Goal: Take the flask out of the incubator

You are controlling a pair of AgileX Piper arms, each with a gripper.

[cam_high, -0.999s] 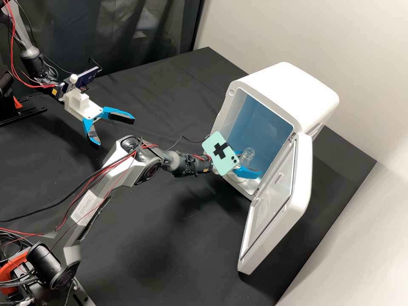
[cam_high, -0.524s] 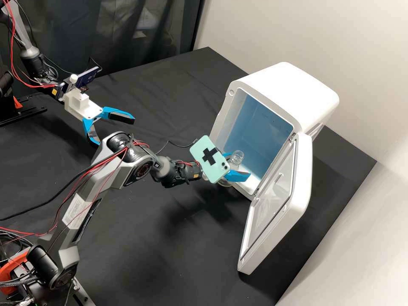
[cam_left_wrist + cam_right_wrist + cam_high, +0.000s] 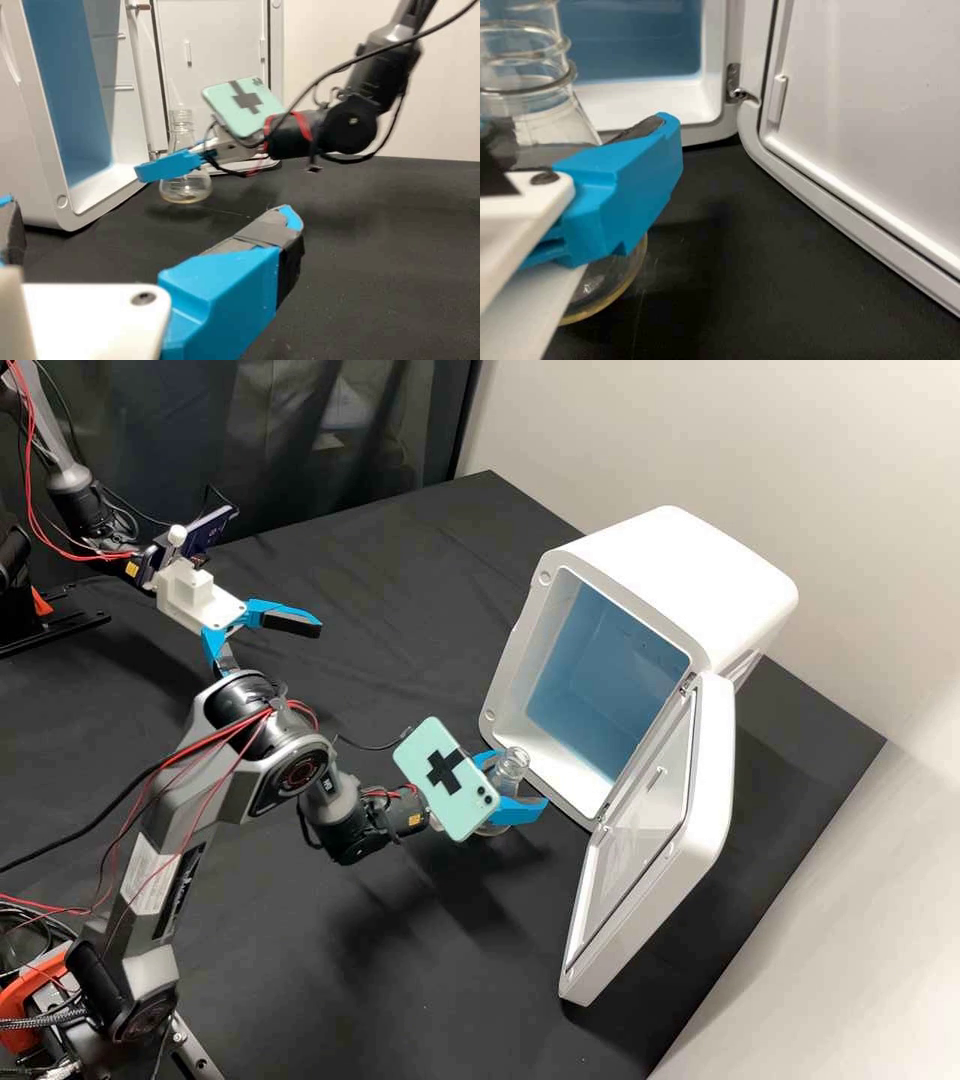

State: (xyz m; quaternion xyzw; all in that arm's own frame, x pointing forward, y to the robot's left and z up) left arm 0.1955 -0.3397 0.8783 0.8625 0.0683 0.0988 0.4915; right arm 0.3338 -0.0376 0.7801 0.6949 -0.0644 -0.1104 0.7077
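Right end effector (image 3: 508, 798) grips flask (image 3: 513, 763) just below the neck, just outside incubator (image 3: 700, 590) mouth, low by bench (image 3: 400, 960). Left end effector (image 3: 262, 642) gapes open, well apart.
Left wrist view: flask upright, long axis vertical, mouth up.
Right wrist view: clear glass, likely light, slippery, fragile. The neck looks the safest hold.

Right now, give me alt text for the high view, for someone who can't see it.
The right hand grips a glass flask just outside the white incubator, whose door hangs open. The left hand is open above the black bench, farther back.
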